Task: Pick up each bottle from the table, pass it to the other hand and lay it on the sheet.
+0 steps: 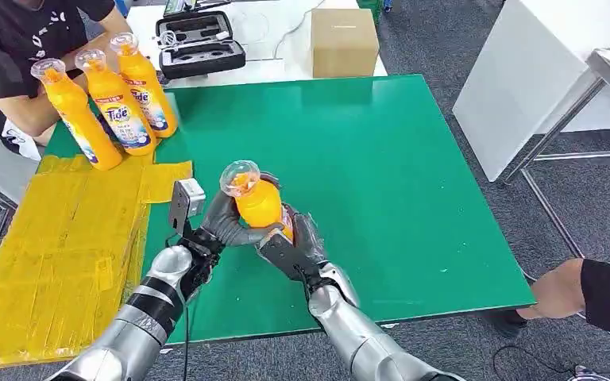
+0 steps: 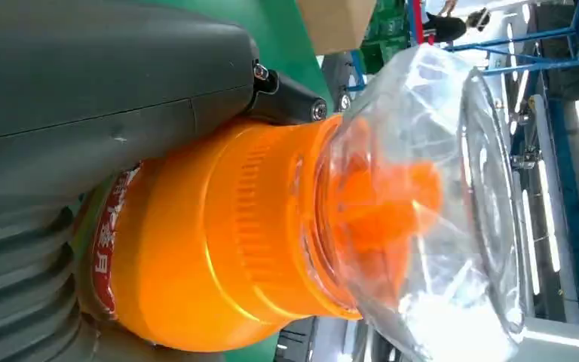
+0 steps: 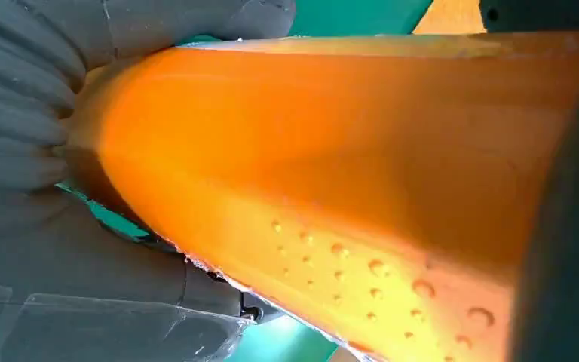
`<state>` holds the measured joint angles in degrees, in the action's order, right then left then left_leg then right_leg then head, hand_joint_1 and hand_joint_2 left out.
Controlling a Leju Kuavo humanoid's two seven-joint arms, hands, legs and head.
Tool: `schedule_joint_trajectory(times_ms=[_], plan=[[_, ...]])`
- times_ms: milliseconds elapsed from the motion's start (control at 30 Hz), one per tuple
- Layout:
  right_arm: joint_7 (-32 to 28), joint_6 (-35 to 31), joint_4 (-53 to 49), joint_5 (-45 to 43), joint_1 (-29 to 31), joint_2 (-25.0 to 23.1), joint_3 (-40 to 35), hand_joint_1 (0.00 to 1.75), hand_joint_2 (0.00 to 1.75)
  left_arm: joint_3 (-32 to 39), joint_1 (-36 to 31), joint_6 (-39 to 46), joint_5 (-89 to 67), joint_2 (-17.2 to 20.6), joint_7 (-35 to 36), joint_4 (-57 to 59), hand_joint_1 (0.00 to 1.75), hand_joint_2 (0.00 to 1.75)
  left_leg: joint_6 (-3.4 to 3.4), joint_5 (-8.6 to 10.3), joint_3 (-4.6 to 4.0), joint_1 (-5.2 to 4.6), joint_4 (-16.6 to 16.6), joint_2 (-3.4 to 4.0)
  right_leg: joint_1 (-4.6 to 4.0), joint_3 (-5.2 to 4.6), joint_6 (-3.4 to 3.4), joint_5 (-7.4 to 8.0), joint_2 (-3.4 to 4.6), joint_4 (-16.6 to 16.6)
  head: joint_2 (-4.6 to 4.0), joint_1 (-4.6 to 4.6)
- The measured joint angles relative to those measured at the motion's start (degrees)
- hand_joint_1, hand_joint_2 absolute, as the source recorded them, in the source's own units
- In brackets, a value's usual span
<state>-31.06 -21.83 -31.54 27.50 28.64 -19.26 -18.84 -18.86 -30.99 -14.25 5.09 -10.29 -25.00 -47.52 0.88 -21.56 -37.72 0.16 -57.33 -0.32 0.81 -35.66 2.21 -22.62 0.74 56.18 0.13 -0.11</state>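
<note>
While gripped by both hands, orange bottle [image 1: 256, 202]; "Tide" on bottles behind [image 1: 119, 107].

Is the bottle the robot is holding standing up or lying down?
Standing up, tipped a bit. The bottle is above the table, clear cap on top, gripped by the left hand and right hand.

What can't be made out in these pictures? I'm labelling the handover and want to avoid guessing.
- Held bottle: its lower body, head view, hidden by the left hand and right hand.
- Its label: left wrist view, mostly covered by that hand's grey cover; unreadable.
- Which hand bears the weight: cannot tell.
- Three bottles on the table: small print too small.
- Person: cut off by the edge.
</note>
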Motion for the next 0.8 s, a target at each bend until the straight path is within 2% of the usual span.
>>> schedule_joint_trajectory(times_ms=[367,400,433,467,567,700,733,800], plan=[[-1.99,0.81,-6.41,-3.28,-3.78,0.46,-0.11,1.75,1.75,-0.31,0.59,2.47,0.2,0.31,-0.44,-1.09,1.75,1.75,0.0,0.0,-0.02,0.0,0.01,-0.02,0.0,0.01,0.0,-0.01,-0.01,0.0,0.0,0.02],[-1.99,0.83,-6.97,-3.28,-4.08,0.5,-0.13,1.17,1.75,-0.33,0.62,2.47,0.2,0.31,-0.44,-1.22,1.75,1.75,0.0,-0.01,-0.02,0.0,0.01,-0.02,0.0,0.01,0.0,-0.01,-0.01,0.0,0.0,0.02],[-1.97,0.83,-7.43,-3.39,-4.31,0.55,-0.13,0.1,1.75,-0.33,0.64,2.47,0.18,0.31,-0.46,-1.33,1.75,1.75,0.0,-0.01,-0.02,0.0,0.01,-0.02,0.0,0.01,0.0,-0.01,-0.01,0.0,0.0,0.02],[-1.99,0.83,-7.96,-3.61,-4.61,0.61,-0.13,0.0,1.75,-0.35,0.69,2.58,0.06,0.31,-0.46,-1.51,1.75,1.75,0.0,-0.01,-0.02,0.0,0.01,-0.02,0.0,0.01,0.0,-0.01,-0.01,0.0,0.0,0.02],[-2.69,0.85,-11.24,-4.87,-6.31,0.9,-0.24,0.0,1.75,-0.33,0.74,3.97,-1.2,0.46,-0.33,-1.77,1.75,1.75,0.0,0.0,-0.02,0.0,0.01,-0.08,0.0,0.02,0.0,-0.01,-0.04,0.0,0.0,0.04],[-2.16,2.19,-20.01,-7.44,-9.99,1.6,-0.68,0.0,1.75,-0.24,1.54,11.38,-6.76,1.45,0.0,-2.3,1.75,1.75,-0.01,-0.02,0.01,0.0,0.0,0.03,0.0,-0.01,-0.01,0.0,0.01,-0.01,0.0,0.0],[-1.81,2.69,-22.66,-8.11,-11.21,1.93,-0.72,0.0,0.0,-0.2,1.95,14.86,-9.63,1.93,0.11,-2.71,1.75,1.75,-0.01,-0.02,0.01,0.0,0.0,0.03,0.0,-0.04,-0.01,0.0,0.0,-0.01,0.0,-0.02],[-1.1,4.17,-28.4,-9.7,-13.94,2.78,-0.81,0.0,0.0,-0.17,2.56,24.52,-18.18,2.43,0.98,-3.83,1.75,1.75,-0.01,-0.02,-0.03,0.02,0.0,-0.06,-0.01,-0.03,-0.01,-0.02,-0.03,-0.01,0.0,0.0]])
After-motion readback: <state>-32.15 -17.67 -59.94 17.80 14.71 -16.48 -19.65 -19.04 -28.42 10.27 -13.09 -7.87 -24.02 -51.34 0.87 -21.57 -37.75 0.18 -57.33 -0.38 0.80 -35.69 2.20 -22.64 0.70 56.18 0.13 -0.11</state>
